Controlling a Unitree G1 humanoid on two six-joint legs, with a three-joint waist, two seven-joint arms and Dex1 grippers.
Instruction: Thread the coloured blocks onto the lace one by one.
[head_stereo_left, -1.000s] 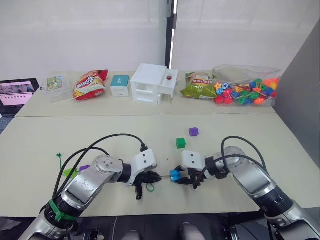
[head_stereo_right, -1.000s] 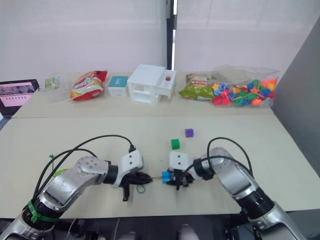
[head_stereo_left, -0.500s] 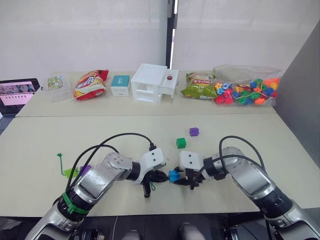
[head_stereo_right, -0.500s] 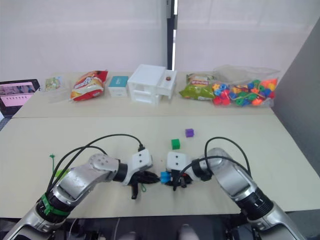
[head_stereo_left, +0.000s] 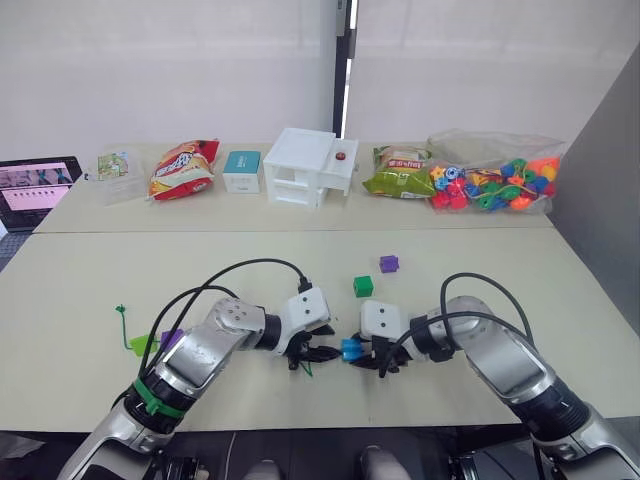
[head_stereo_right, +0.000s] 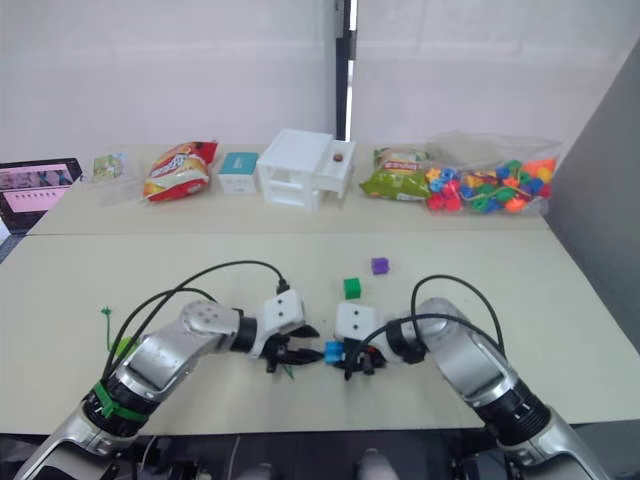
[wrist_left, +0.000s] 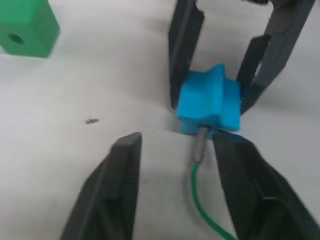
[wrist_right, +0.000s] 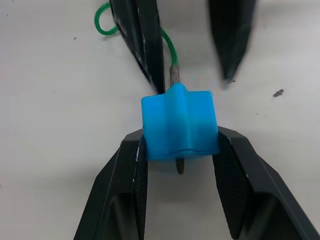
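Near table edge: the right gripper (wrist_right: 177, 150) was clamped on the blue block (wrist_right: 180, 122), the lace (wrist_left: 200, 192) tip lodged in its hole — long axis running left–right. The left gripper (wrist_left: 177, 187), jaws apart, straddled the lace just left. Farther off lay the dark green block (head_stereo_left: 362, 286).
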